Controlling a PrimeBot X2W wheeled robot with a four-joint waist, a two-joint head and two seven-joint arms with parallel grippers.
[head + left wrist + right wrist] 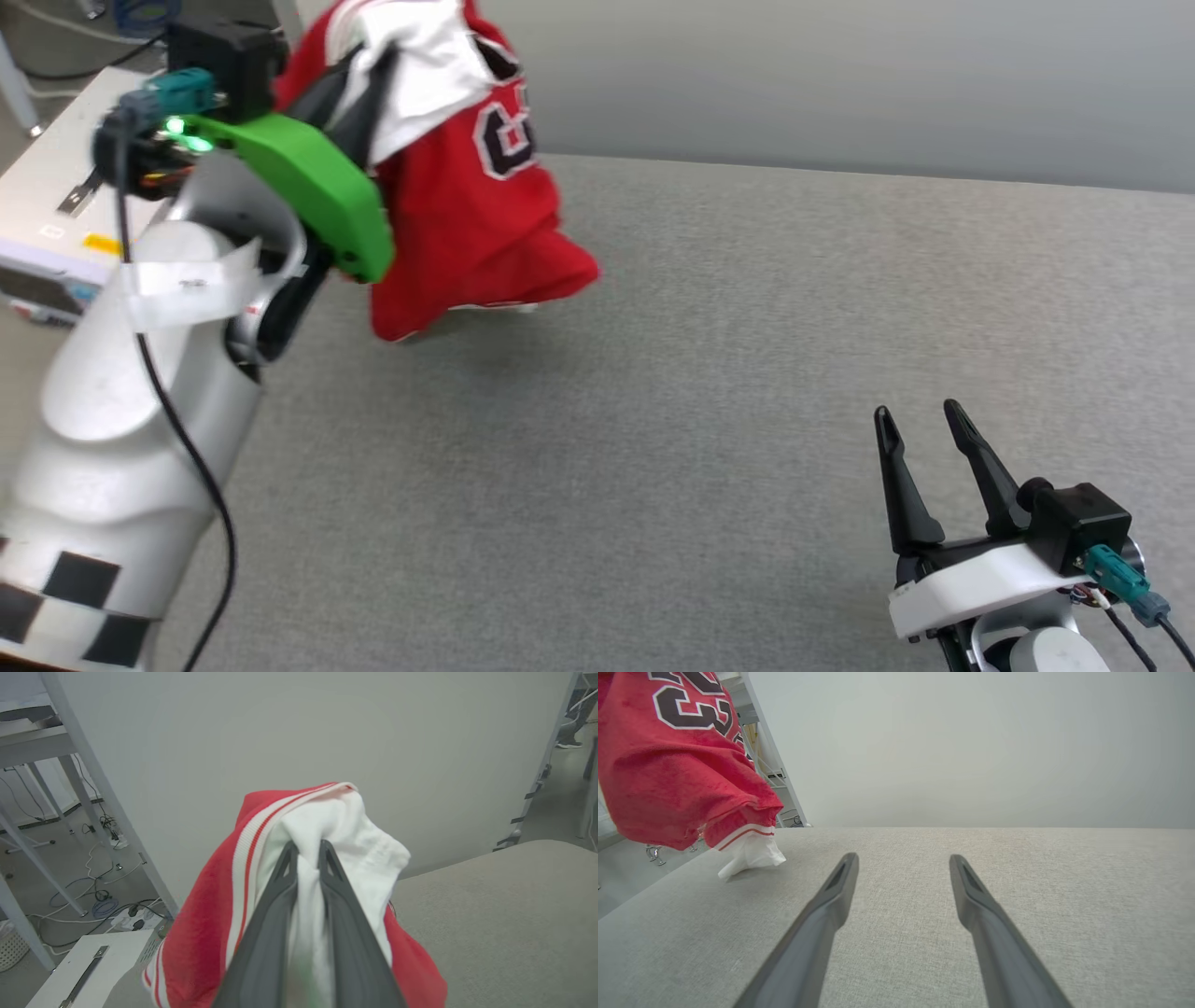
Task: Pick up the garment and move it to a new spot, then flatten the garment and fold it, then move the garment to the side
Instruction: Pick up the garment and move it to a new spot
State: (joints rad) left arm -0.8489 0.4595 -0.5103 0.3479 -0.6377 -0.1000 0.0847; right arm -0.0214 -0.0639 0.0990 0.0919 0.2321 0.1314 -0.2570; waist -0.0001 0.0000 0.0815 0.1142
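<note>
The garment (467,196), a red jersey with white sleeves and black-and-white lettering, hangs bunched from my left gripper (369,84) at the upper left of the head view. Its lower hem hangs above the grey table, with a white sleeve (749,854) reaching down close to it. In the left wrist view my left gripper (306,849) is shut on a white fold of the garment (201,933), with cloth between the fingers. My right gripper (920,420) stands open low at the right, well away from the shirt, with nothing between its fingers (840,882).
The grey fabric-covered table (747,355) stretches across the middle and right. A white box (56,187) stands off the table's left edge. Grey wall behind; cables and metal frame legs (93,793) lie on the floor to the left.
</note>
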